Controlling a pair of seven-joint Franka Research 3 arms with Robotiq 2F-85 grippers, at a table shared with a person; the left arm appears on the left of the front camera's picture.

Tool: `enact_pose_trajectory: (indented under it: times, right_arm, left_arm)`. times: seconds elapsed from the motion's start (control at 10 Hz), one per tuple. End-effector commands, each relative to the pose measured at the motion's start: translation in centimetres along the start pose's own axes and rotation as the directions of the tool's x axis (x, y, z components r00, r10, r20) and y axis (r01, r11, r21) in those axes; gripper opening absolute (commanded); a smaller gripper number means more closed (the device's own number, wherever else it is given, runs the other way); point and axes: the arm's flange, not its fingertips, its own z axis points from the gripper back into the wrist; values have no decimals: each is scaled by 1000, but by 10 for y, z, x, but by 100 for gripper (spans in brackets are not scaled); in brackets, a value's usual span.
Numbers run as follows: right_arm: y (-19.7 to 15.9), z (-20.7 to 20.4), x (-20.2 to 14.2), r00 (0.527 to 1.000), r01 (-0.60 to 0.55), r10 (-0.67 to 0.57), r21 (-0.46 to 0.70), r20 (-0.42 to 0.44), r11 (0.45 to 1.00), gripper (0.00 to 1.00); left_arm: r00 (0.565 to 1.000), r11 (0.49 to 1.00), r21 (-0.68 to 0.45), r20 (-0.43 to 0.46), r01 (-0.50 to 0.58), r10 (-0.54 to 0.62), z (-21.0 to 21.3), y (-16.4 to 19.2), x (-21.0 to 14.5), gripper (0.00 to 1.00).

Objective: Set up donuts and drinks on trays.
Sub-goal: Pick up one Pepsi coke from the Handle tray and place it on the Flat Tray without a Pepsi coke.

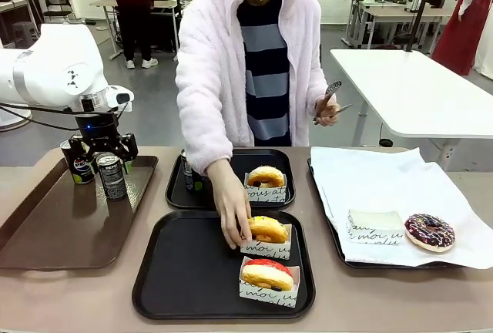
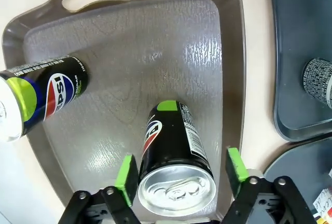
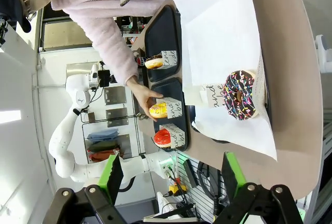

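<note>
Two cans stand on the brown handled tray (image 2: 155, 53) at the left of the table. Your left gripper (image 2: 181, 166) straddles the nearer one, a black can with a green accent (image 2: 171, 141); the Pepsi can (image 2: 44, 97) stands just beside it, farther left. The jaws are parted: one green pad sits right against the can's wall and the other stands clear of it, so nothing is held yet.

I judge the step to be picking up this drink. Your next move calls for closing squarely on the can, lifting it straight up, then carrying it right to the near black tray (image 1: 192, 271), which has no drink. The far black tray (image 1: 223, 188) has one can (image 1: 187, 171). Mind the person's hand (image 1: 231, 221) at the yellow donut (image 1: 267, 230) there. Your right gripper (image 3: 171, 175) is wide open and empty.
</note>
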Motion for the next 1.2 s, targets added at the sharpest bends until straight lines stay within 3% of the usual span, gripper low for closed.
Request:
enact_pose_trajectory:
  times: [0.0, 0.1, 0.3, 0.4, 0.5, 0.8, 1.1]
  right_arm:
    - [0, 0, 0, 1000, -10, 10, 15, 6, 1000, 100]
    - [0, 0, 0, 1000, -10, 10, 15, 6, 1000, 100]
    - [0, 0, 0, 1000, -10, 10, 15, 6, 1000, 100]
    - [0, 0, 0, 1000, -10, 10, 15, 6, 1000, 100]
    - [0, 0, 0, 1000, -10, 10, 15, 6, 1000, 100]
    - [0, 0, 0, 1000, -10, 10, 15, 6, 1000, 100]
    - [0, 0, 0, 1000, -10, 10, 15, 6, 1000, 100]
  left_arm:
    - [1000, 1000, -4, -3, 0, 0, 2, 0, 1, 11]
    - [1000, 1000, 2, -7, -1, 1, 2, 0, 1, 0]
    - [1000, 1000, 10, -8, 4, -4, 4, 0, 1, 0]
    - [1000, 1000, 18, -15, 11, -10, 9, 0, 0, 9]
    - [999, 999, 20, -19, 27, -27, 23, -3, -4, 3]
    - [996, 993, 90, -59, 75, -70, 108, -14, -65, 3]
    - [990, 986, 82, -17, 142, -141, 155, -6, -127, 3]
